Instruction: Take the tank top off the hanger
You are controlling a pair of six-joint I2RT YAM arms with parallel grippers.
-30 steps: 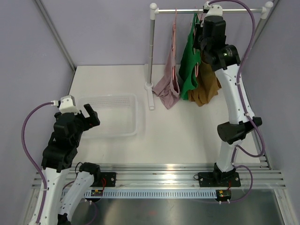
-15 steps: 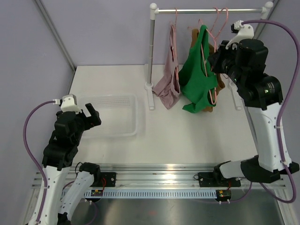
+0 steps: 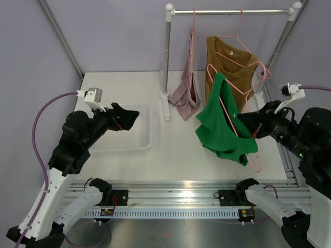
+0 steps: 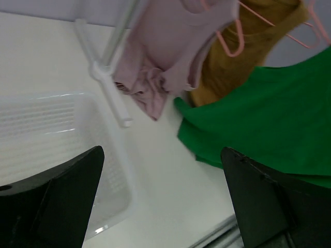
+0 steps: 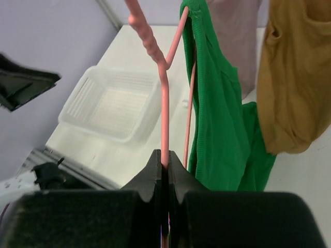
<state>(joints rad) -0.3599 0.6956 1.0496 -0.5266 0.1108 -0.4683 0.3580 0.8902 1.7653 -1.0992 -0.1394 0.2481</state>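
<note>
The right gripper [image 5: 164,163] is clenched on the wire of a pink hanger [image 5: 164,103]. The green tank top [image 3: 223,129] hangs from it, off the rail [image 3: 232,11], over the right half of the table [image 3: 181,152] and in front of the brown top [image 3: 230,57]. The left gripper [image 3: 126,118] hovers with jaws spread above the right side of the clear basket [image 3: 150,129], and a strip of white table shows between the basket's right rim and the tank top's lower edge
</note>
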